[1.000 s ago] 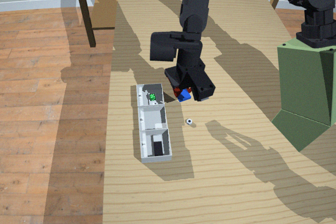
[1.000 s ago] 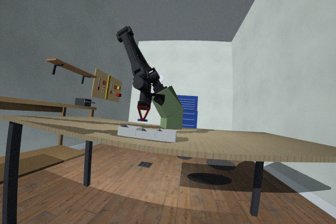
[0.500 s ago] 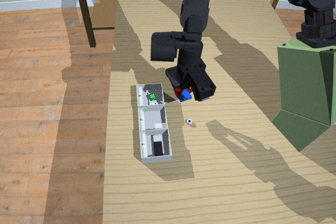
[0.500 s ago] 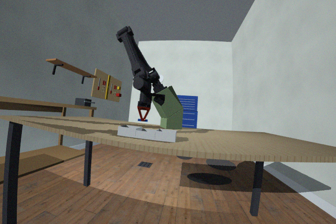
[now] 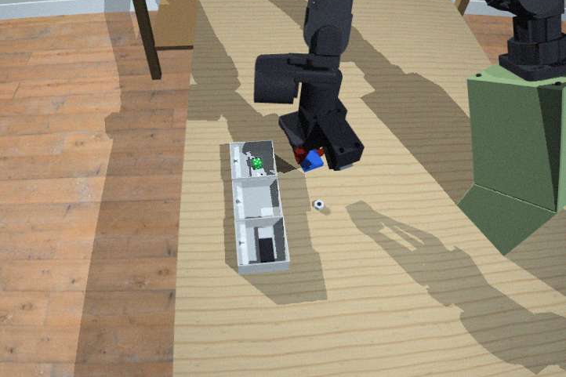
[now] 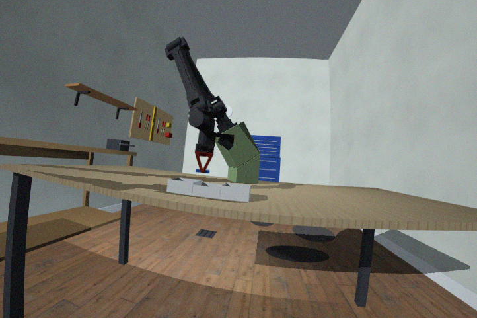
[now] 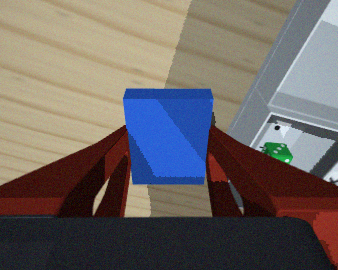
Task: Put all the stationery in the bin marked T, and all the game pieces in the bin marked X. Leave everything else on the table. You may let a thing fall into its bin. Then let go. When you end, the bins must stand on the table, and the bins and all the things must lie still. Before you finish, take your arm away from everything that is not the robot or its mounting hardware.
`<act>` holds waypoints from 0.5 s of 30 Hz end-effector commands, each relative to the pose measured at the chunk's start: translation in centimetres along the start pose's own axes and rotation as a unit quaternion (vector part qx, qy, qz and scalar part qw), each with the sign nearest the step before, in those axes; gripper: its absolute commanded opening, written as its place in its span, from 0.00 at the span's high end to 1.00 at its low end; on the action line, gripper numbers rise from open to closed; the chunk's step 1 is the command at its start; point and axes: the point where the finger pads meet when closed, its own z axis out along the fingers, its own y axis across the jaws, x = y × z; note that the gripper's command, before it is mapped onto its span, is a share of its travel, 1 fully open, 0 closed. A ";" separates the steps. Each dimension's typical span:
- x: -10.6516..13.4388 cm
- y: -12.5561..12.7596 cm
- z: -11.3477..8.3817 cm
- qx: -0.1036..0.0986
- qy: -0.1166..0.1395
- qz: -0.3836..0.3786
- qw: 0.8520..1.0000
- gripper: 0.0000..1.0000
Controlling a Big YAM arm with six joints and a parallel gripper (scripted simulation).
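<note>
Gripper (image 7: 168,150) with red fingers clamped on a blue block (image 7: 168,135) — long axis running away from the wrist camera, centre frame, grey bin row (image 5: 240,208) just left in the top view, green die (image 5: 256,162) in its top compartment — no lettering legible.

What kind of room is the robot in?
Probably a workshop. On the wall hangs a tool board, a blue drawer cabinet stands at the back, and the arm works at a long wooden table.
</note>
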 end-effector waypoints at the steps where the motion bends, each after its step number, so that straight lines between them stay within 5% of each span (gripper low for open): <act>1: 0.2 -0.1 0.7 0.000 0.000 0.002 1.000 0.67; 15: -5.6 -6.1 0.0 0.003 -0.001 -0.005 1.000 0.67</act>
